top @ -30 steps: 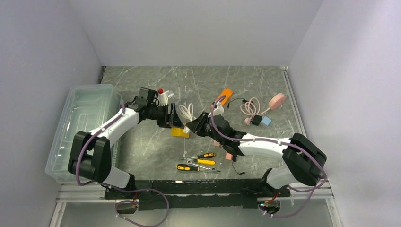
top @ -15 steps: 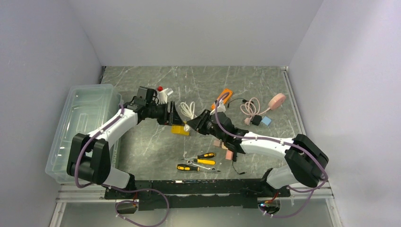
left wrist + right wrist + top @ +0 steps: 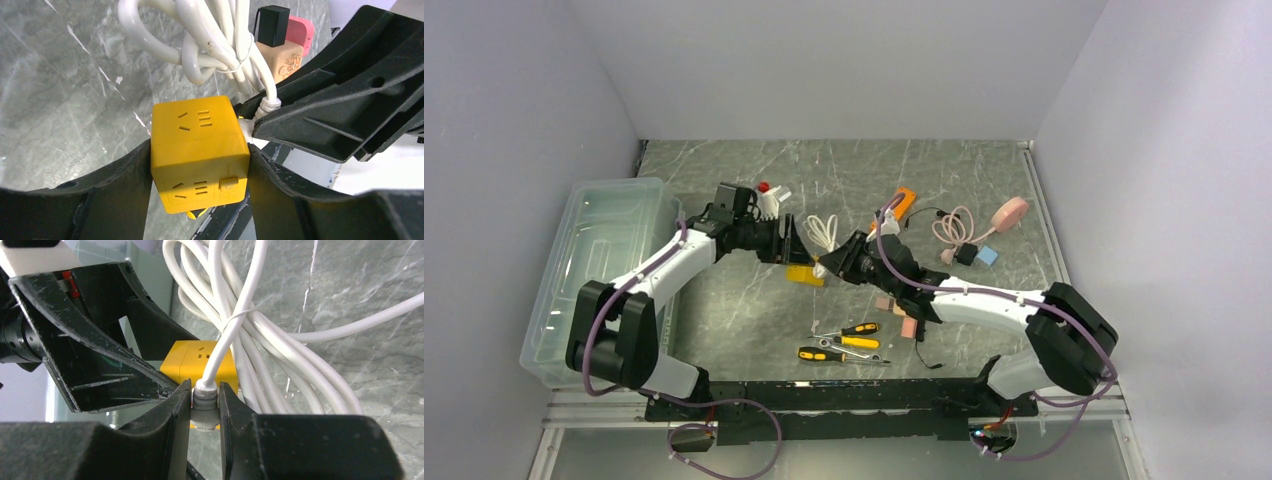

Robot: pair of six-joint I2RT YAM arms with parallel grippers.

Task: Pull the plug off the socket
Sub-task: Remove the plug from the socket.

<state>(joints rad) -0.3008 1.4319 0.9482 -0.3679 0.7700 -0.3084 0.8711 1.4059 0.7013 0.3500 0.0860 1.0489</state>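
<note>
Plug point(image 3: 205, 402) at socket point(image 3: 199, 152) side face, mid-table; long axis along my right fingers, cord end pointing away from wrist. Right gripper point(image 3: 828, 268) pinches plug. Left gripper point(image 3: 797, 262) clamps socket's opposite faces. Cable point(image 3: 260, 330) coiled beyond.

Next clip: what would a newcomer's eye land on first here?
The bright yellow socket cube near the middle of the table, clamped in the left end effector. Right beside it, the right end effector pinches the white plug, with its bundled cord just beyond. Screwdrivers lie nearer the arm bases.
</note>
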